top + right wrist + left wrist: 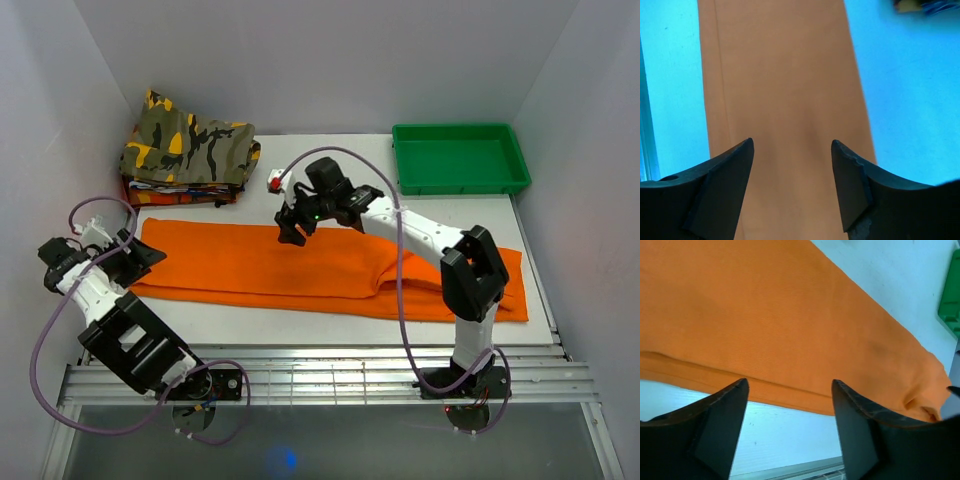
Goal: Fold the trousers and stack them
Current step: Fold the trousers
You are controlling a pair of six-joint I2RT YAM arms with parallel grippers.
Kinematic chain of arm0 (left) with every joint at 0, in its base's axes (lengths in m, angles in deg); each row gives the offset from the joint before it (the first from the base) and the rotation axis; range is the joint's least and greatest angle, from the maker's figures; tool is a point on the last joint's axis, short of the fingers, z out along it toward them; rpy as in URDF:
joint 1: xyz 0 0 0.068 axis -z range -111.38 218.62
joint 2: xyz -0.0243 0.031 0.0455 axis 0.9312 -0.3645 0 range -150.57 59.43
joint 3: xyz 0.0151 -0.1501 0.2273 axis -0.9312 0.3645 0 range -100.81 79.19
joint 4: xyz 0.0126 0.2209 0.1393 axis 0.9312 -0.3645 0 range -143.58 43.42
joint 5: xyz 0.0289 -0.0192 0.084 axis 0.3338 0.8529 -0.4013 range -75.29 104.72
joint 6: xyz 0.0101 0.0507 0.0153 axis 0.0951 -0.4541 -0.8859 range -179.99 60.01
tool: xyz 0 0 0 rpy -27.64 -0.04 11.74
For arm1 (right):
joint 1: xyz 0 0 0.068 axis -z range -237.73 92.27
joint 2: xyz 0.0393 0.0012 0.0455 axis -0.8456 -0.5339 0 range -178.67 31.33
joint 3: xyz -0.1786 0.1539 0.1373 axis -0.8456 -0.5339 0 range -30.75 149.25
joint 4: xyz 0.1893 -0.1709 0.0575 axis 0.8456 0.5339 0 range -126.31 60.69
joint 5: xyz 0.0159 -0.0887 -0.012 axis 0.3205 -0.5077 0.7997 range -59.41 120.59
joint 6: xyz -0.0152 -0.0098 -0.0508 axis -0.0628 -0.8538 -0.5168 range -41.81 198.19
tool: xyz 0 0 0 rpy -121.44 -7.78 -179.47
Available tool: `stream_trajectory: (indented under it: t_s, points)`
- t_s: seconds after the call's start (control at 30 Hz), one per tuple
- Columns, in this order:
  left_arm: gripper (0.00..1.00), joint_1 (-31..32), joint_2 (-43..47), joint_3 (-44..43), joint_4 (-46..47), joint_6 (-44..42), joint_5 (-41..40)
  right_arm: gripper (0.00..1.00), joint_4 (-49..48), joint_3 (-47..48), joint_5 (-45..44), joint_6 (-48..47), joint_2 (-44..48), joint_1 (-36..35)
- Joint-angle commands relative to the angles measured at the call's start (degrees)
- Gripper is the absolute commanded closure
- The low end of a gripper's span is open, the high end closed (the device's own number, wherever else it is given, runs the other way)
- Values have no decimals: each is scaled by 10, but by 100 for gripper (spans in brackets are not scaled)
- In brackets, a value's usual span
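- The trousers (330, 270) lie flat on the table (300, 325) as 1 long orange strip across the middle of the top view, below the camouflage stack (190, 150) at upper left and the green tray (460, 128) at upper right.
- Their long axis runs left to right, sagging slightly toward the lower right. The narrower end points left. The wider, thicker end at the right looks like the waist, though that is a judgement.
- The left gripper (140, 255) hangs at the strip's left end, jaws spread, nothing between them.
- The right gripper (293, 232) hovers over the strip's upper edge near mid-length, jaws likewise spread and empty.
- Risk: a pinch at the left end could catch only 1 layer, so the layers would peel apart.
- Risk: the 2 grippers stand at unequal spots along the cloth, so a fold could land skewed.
- Risk: the right arm crosses the waist end and could drag it.
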Motion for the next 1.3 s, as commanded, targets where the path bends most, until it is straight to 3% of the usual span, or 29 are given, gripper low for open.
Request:
stream_trajectory:
  t_s: [0.0, 0.03, 0.07, 0.17, 0.47, 1.0, 1.27]
  points:
    - [25, -4, -4, 17, 61, 132, -52, 32, -39, 28, 9, 43, -44, -33]
    - [33, -4, -8, 21, 72, 155, -75, 36, -39, 26, 6, 42, -62, -36]
    - [34, -5, -12, 27, 86, 172, -92, 43, -33, 25, 5, 38, -72, -40]
    - [44, -5, -35, 33, 105, 208, -153, 48, -3, 19, 1, 28, -99, -41]
    - [44, -4, -70, 13, 129, 203, -314, 52, 40, -68, -60, -17, -75, -35]
    - [49, 7, -145, -1, 189, 240, -335, 53, 82, -139, -103, -46, -35, 19]
    - [59, 27, -161, -3, 224, 261, -354, 54, 81, -154, -112, -52, -36, 25]
